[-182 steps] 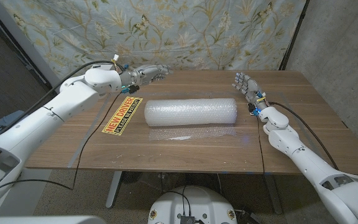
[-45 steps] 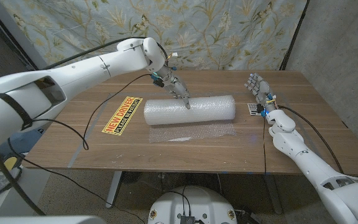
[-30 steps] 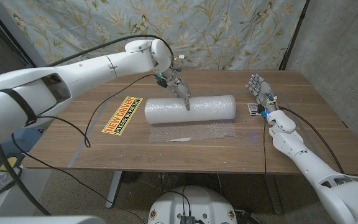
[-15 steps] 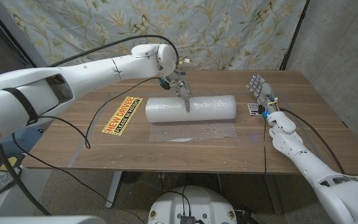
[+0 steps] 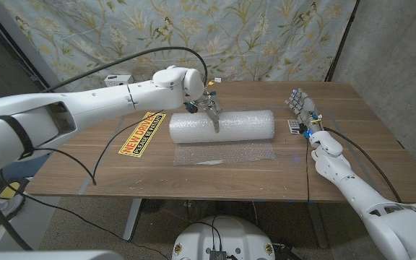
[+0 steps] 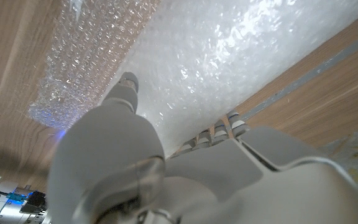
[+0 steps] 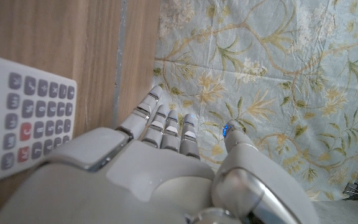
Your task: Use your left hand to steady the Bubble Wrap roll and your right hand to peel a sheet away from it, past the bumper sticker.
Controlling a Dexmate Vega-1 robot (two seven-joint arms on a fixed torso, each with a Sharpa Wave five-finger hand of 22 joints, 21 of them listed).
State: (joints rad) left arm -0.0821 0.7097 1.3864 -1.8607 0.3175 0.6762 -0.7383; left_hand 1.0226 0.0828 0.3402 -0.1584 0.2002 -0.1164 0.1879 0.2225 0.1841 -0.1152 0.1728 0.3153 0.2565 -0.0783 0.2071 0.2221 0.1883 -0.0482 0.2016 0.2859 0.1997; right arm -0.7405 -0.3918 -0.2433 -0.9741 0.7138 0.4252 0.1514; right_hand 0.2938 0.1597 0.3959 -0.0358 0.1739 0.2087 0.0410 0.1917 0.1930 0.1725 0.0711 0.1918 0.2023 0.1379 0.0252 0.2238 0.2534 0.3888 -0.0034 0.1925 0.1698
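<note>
So the left robot hand [image 5: 209,110] has swung in from the far left corner of the worktop [image 5: 381,148] over the last few seconds and is now planted on top of the clear plastic bubble wrap roll [image 5: 222,126], fingers pointing down onto it a bit left of the roll's middle. In the last half second it barely shifted, so I'd say the steadying half of the job is basically set. From the left wrist view the fingers [image 6: 225,124] press against the bubbly surface rather than wrapping round it, so it's touching, not really gripping.

The roll lies across the middle of the worktop, with a loose sheet of bubble wrap [image 5: 222,154] already spread flat towards the near edge. The yellow and red bumper sticker [image 5: 140,133] sits just beside the roll's left end.

The right robot hand [image 5: 301,110] hasn't done much: it's parked near the right edge, fingers apart and holding nothing, standing over a small white calculator [image 7: 23,115]. Peeling hasn't started yet, that's the next bit I reckon.
</note>
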